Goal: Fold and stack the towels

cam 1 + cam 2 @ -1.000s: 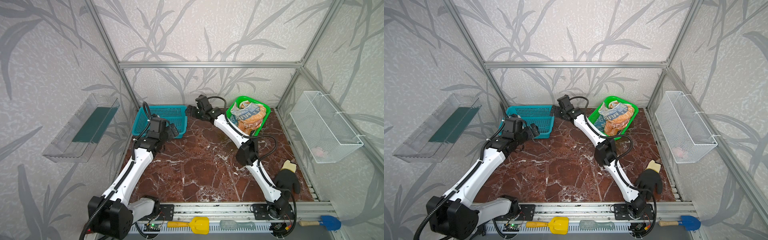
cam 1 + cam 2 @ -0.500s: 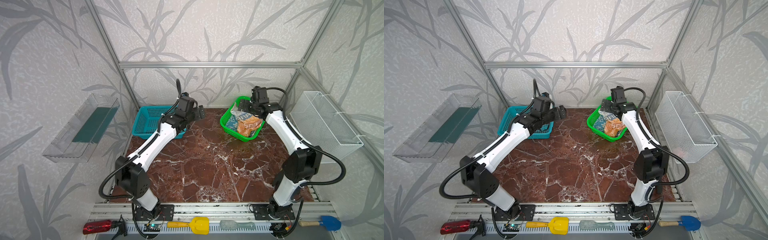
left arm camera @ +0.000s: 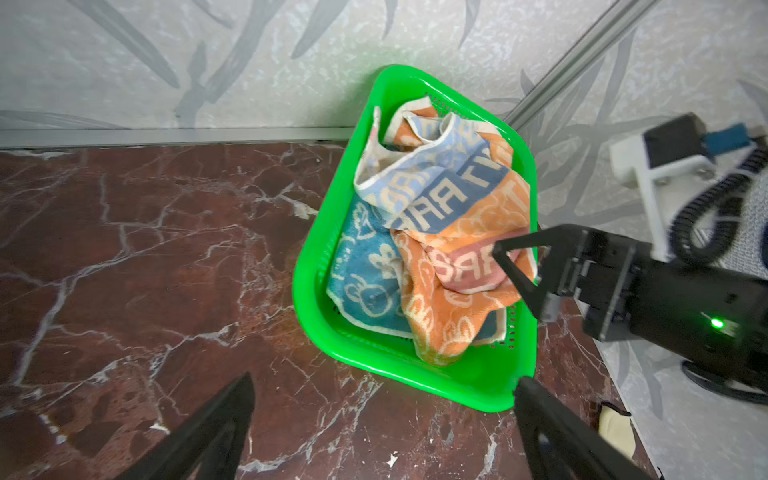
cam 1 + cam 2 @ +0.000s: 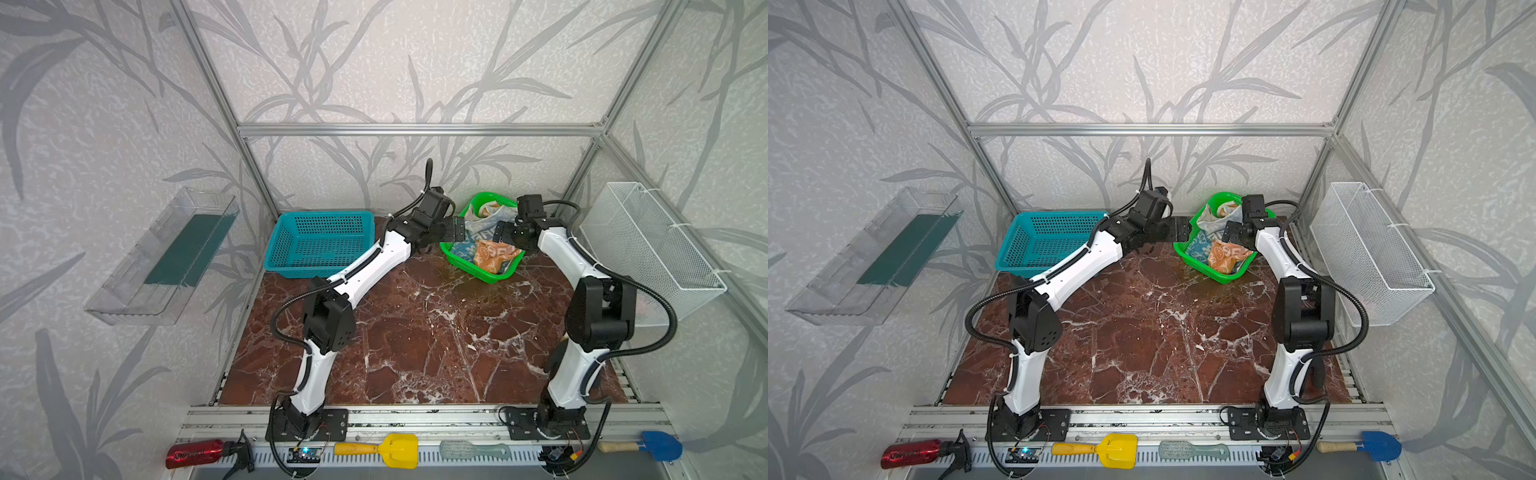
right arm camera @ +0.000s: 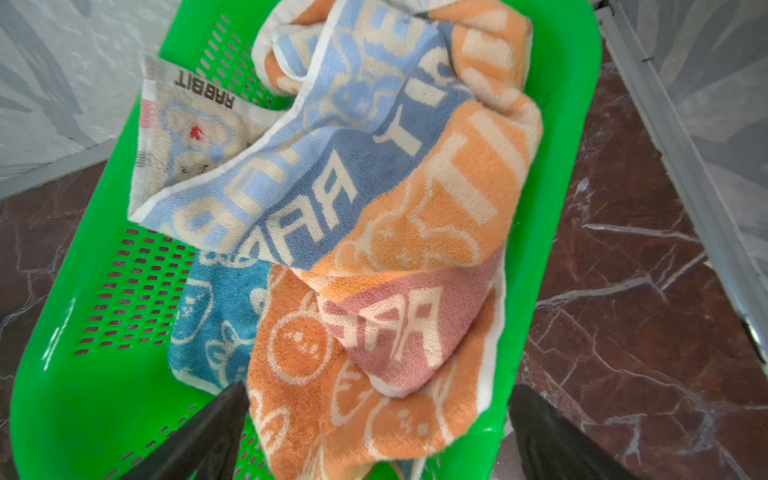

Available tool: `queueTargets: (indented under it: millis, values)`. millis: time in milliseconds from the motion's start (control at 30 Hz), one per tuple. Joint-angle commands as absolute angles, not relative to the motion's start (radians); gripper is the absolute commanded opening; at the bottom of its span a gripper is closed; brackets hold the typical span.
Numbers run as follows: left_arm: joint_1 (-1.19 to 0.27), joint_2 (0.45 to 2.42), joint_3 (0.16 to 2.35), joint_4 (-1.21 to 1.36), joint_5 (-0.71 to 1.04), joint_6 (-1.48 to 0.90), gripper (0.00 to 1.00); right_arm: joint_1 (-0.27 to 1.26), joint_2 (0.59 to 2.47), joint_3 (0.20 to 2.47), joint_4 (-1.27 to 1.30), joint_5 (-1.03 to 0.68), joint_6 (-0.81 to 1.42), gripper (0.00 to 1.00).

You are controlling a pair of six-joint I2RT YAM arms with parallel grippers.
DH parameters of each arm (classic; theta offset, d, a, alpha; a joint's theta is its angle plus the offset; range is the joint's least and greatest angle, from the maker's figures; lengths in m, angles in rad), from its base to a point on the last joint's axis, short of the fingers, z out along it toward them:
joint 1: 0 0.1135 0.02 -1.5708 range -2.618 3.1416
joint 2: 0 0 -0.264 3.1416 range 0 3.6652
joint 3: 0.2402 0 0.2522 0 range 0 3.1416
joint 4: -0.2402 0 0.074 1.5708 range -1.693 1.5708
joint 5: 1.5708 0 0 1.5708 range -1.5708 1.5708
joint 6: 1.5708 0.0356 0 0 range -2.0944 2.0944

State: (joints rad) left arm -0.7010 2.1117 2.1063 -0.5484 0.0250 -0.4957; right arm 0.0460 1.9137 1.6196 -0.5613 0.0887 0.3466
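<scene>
Overhead, two white robot arms reach toward the far edge of a red marble table (image 4: 415, 332). A teal basket (image 4: 320, 241) sits off to the outer side of the left hand (image 4: 457, 229). That hand hovers with its jaws spread wide and holds nothing.

Just ahead of it stands a green basket (image 4: 478, 270) holding all three towels in one crumpled heap, none of them folded. The striped towel (image 5: 374, 166) lies on top. The orange towel (image 5: 316, 395) drapes out from under it, toward the right hand (image 5: 378, 390). The teal-blue towel (image 5: 216, 316) lies lowest, on the side nearer the left hand.

The right hand hangs over the heap from the opposite side, jaws wide and nothing gripped. Its fingers sit either side of the orange towel's edge; whether they touch the cloth cannot be told.

The towels look soft, light and limp. Terry should grip well, but it will probably sag and drag its neighbours along. The best hold is likely the striped towel's cream corner (image 5: 183, 137), which lies free against the basket wall and can be pinched as a single layer.
</scene>
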Motion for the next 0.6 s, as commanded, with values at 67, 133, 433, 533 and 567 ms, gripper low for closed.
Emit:
queueTargets:
  millis: [67, 133, 433, 533, 567]
  values:
    - [-0.715, 2.119, 2.143, -0.602, 0.035, -0.480, 0.99, 0.026, 1.955, 1.648, -0.556, 0.116, 0.346, 0.93]
    - [-0.717, 2.117, 2.129, -0.598, 0.041, -0.481, 0.99, 0.016, 1.962, 1.652, -0.559, 0.123, 0.341, 0.91]
    - [-0.716, 2.117, 2.100, -0.593, 0.038, -0.479, 0.99, 0.012, 2.000, 1.674, -0.569, 0.098, 0.333, 0.79]
    - [-0.716, 2.113, 2.096, -0.601, 0.034, -0.477, 0.99, 0.012, 2.009, 1.687, -0.573, 0.074, 0.339, 0.72]
    - [-0.716, 2.110, 2.094, -0.602, 0.031, -0.476, 0.99, 0.012, 2.011, 1.689, -0.573, 0.069, 0.341, 0.69]
